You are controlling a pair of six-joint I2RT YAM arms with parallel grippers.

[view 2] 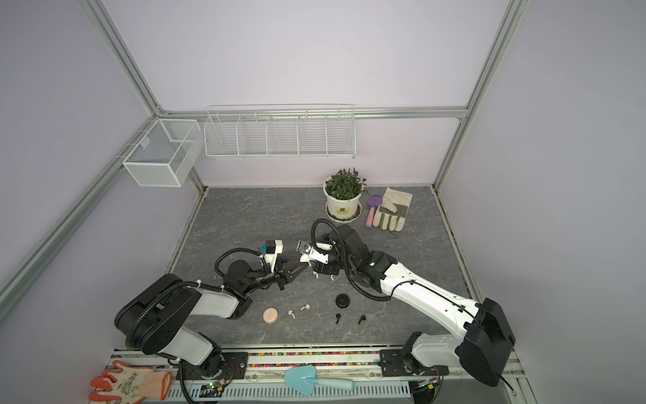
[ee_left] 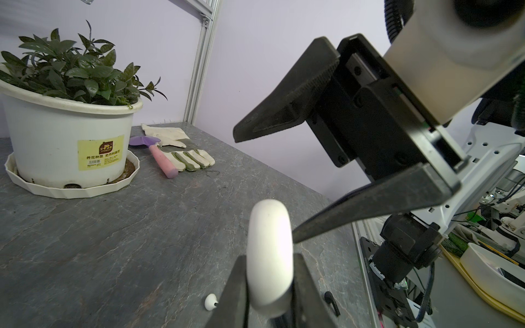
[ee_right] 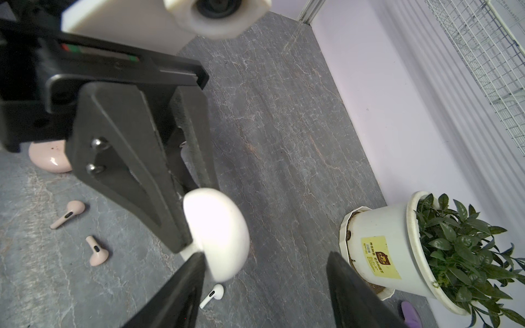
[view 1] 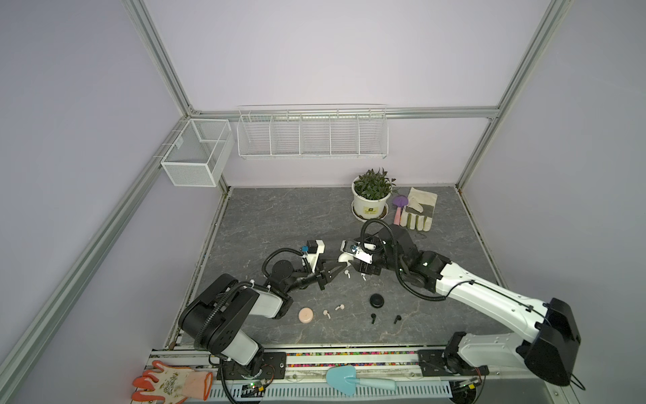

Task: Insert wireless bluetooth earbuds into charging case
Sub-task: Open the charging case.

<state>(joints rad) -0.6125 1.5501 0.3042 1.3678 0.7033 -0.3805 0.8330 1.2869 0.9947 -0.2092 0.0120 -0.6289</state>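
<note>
My left gripper (view 1: 338, 266) (ee_left: 270, 272) is shut on the white round charging case (view 1: 344, 258) (ee_left: 269, 255) (ee_right: 218, 233) and holds it on edge well above the table. My right gripper (view 1: 353, 263) (ee_right: 264, 261) faces it from the right, open, with one fingertip (ee_left: 297, 237) right at the case's rim. Two white earbuds (view 1: 347, 273) (view 1: 363, 277) lie below the grippers; one white earbud (ee_right: 213, 295) (ee_left: 210, 301) also shows in both wrist views. Nearer the front lie a pink case (view 1: 306, 314), two pink earbuds (view 1: 326, 313) (view 1: 339, 307), a black case (view 1: 377, 300) and two black earbuds (view 1: 373, 317) (view 1: 397, 319).
A potted plant (view 1: 370, 204), a purple trowel (view 1: 398, 206) and a work glove (view 1: 417, 213) sit at the back right. Wire baskets (view 1: 311, 136) hang on the rear wall. A blue trowel (view 1: 346, 379) and an orange glove (view 1: 171, 381) lie on the front rail.
</note>
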